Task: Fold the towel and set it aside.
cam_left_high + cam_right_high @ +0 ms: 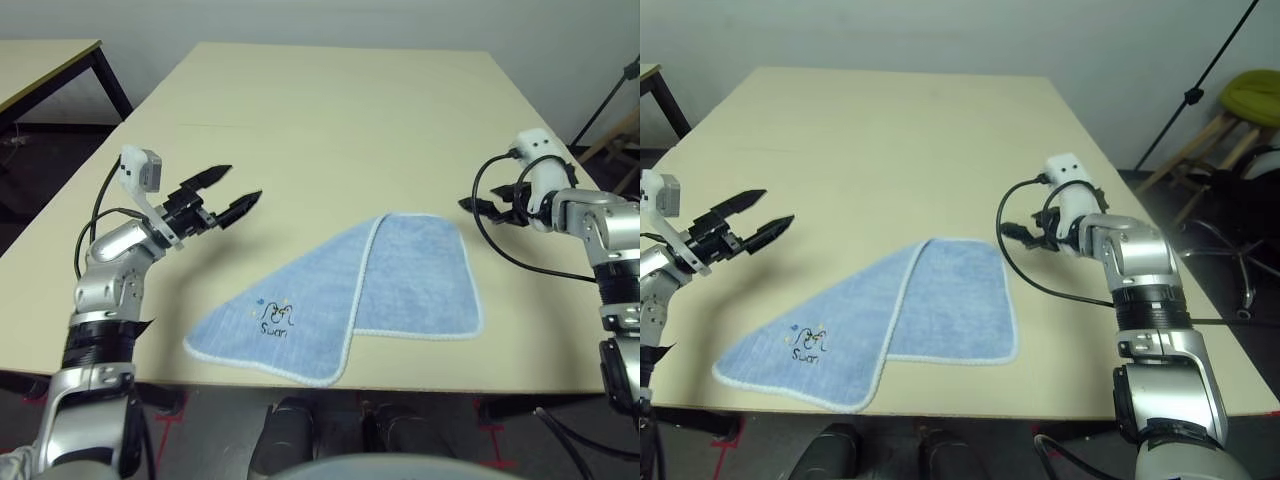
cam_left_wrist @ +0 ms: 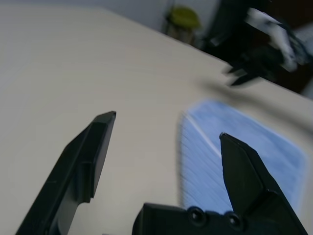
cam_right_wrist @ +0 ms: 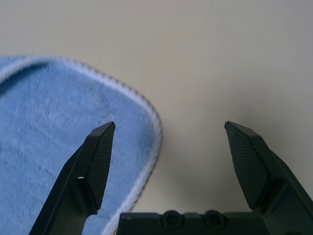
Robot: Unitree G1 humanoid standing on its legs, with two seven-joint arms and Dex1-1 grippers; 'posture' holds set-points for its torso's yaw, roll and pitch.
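Note:
The light blue towel (image 1: pixel 340 300) with a white border lies on the table near its front edge, one part folded over the other, its dark "Swan" motif (image 1: pixel 274 320) facing up at the front left. My left gripper (image 1: pixel 240 192) hovers open above the table, left of the towel, holding nothing. My right gripper (image 1: pixel 478 206) stands open just right of the towel's far right corner (image 3: pixel 146 115), also holding nothing. In the left wrist view the towel (image 2: pixel 234 156) lies ahead of the open fingers (image 2: pixel 93 152).
The beige table (image 1: pixel 330 110) stretches bare beyond the towel. A second table (image 1: pixel 45 60) stands at the far left. A yellow-green stool (image 1: pixel 1252 100) and a black stand pole (image 1: pixel 1205 85) are off the table's right side.

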